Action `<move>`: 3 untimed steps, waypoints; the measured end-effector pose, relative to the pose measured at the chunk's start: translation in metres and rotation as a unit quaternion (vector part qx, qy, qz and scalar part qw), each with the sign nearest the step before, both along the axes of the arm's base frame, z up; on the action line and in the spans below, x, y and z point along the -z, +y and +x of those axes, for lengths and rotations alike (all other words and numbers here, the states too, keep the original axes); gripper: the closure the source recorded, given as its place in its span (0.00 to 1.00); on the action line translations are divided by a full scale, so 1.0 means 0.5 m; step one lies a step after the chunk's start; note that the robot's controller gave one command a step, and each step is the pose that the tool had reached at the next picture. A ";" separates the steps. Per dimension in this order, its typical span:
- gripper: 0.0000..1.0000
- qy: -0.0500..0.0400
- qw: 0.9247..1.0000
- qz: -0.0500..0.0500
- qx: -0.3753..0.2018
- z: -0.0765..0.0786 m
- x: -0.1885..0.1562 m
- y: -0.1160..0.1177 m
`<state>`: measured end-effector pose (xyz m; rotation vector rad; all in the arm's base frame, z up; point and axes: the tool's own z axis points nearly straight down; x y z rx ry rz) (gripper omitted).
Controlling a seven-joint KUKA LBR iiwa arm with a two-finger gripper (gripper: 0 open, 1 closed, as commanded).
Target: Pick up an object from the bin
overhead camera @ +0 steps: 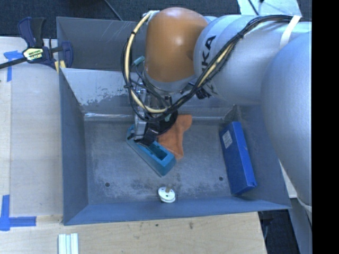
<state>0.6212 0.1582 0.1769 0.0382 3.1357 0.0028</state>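
Observation:
My gripper [142, 135] hangs low in the middle of the bin, under the arm's orange dome. Its tip sits at the upper left end of a blue rectangular block [156, 157] that lies slanted on the floor. An orange cloth [176, 135] lies crumpled just to the right of the gripper, touching the block's far side. The dome and cables hide most of the gripper.
A long dark blue box [238, 156] leans along the bin's right wall. A small white round piece [167, 195] lies near the front wall. The arm covers the bin's upper right.

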 end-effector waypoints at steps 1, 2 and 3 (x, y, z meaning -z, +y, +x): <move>0.00 0.002 0.999 -0.001 0.046 0.005 0.034 -0.120; 0.00 0.003 1.000 -0.002 -0.031 0.006 0.108 -0.184; 0.00 -0.010 0.991 0.002 0.136 0.009 0.164 -0.162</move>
